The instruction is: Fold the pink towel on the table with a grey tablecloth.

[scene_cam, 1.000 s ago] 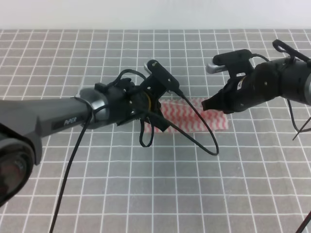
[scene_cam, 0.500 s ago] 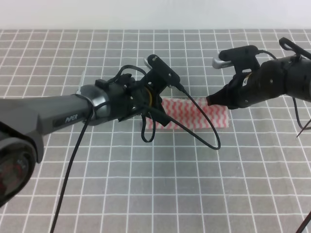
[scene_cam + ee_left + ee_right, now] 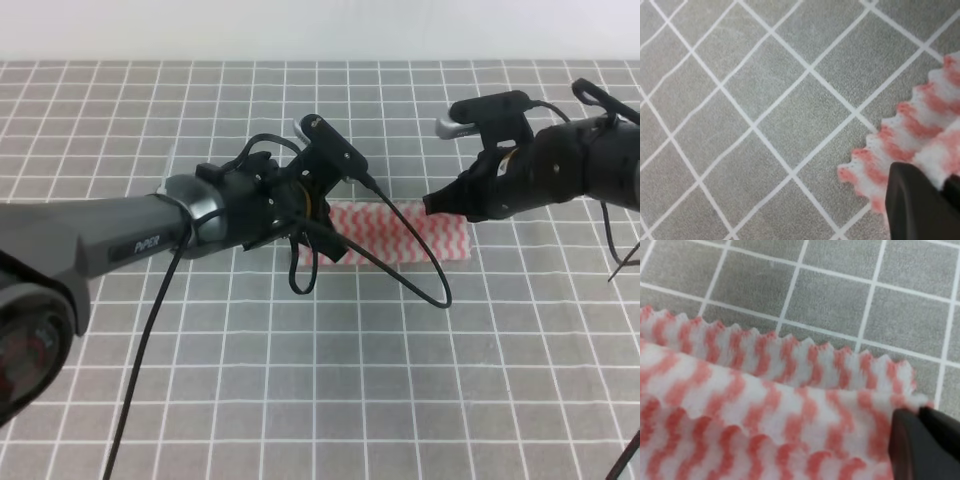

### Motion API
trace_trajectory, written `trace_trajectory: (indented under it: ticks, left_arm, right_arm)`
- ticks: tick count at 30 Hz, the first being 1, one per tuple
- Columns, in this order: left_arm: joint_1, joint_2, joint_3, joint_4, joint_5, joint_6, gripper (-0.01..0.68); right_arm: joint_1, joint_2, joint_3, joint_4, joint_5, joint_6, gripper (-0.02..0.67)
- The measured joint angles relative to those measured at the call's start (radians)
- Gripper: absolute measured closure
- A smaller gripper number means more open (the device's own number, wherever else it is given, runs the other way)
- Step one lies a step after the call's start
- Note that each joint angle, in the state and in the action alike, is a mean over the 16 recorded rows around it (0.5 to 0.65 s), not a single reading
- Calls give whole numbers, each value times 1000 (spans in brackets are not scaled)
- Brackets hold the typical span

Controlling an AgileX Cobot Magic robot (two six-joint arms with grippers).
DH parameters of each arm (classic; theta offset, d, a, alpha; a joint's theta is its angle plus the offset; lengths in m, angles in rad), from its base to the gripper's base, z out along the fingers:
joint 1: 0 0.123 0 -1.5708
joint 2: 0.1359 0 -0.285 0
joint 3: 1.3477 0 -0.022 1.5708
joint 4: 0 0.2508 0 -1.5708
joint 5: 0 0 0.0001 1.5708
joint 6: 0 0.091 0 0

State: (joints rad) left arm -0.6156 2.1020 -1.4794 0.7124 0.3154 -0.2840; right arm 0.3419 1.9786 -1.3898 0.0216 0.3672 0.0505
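Observation:
The pink towel lies as a folded strip on the table with a grey tablecloth. My left gripper is down at the strip's left end, largely hidden under its own wrist. In the left wrist view the dark fingers are closed over the towel's scalloped corner. My right gripper sits at the far right corner of the strip. In the right wrist view its fingers press together on the corner of the upper layer, and the lower layer's edge shows beyond it.
A black cable loops from the left wrist across the towel and onto the cloth in front. The grey gridded cloth runs to a white wall edge at the back.
The right gripper has shifted slightly up and to the right. The towel strip looks a little narrower and flatter. The left arm has barely moved.

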Motion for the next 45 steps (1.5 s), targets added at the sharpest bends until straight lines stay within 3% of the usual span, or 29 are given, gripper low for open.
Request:
trace_trajectory:
  ticks: [4, 21, 38, 45]
  left_arm:
    - [0, 2, 0, 0, -3, -1, 674]
    - [21, 26, -1, 1, -45, -5, 663]
    - [68, 33, 0, 1, -126, -8, 460]
    - [68, 30, -19, 0, -82, -11, 415]
  right_arm:
    - [0, 9, -10, 4, 1, 0, 640]
    - [-8, 34, -35, 15, 1, 0, 453]
    - [-45, 37, -144, 17, 115, 1, 449]
    - [-45, 36, -154, 66, 183, -15, 449]
